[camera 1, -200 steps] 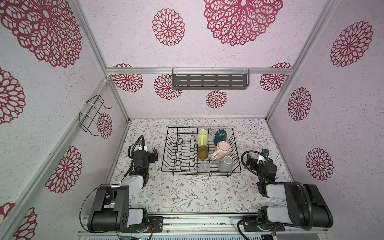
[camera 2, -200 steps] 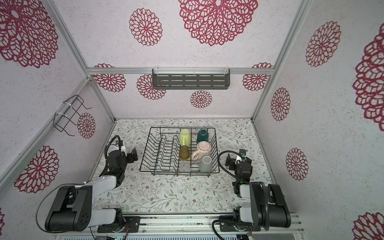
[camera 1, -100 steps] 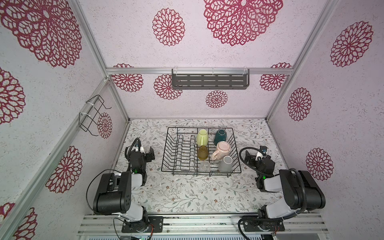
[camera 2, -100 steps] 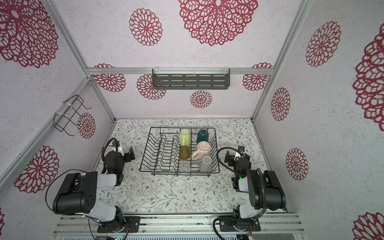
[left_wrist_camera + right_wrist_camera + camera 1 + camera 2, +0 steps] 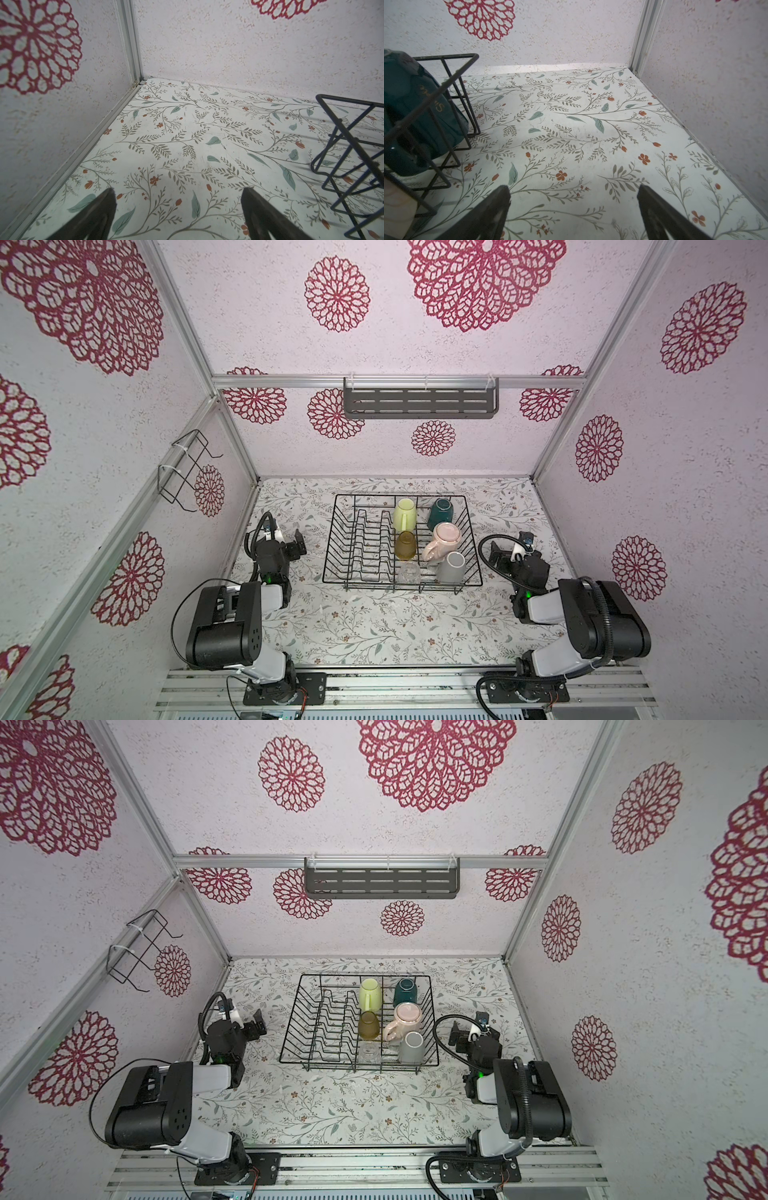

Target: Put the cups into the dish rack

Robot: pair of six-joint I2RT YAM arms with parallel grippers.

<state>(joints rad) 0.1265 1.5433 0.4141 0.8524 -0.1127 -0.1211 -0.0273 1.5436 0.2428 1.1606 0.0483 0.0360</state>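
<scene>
Dish rack sits mid-table, its right half loaded: pale yellow-green mug and dark teal mug at the far end, amber tumbler and pink mug in the middle, clear glass and grey mug nearest the arms. Left gripper and right gripper are both spread wide and empty, low over the floral tabletop, one on either side of the rack, neither touching it.
</scene>
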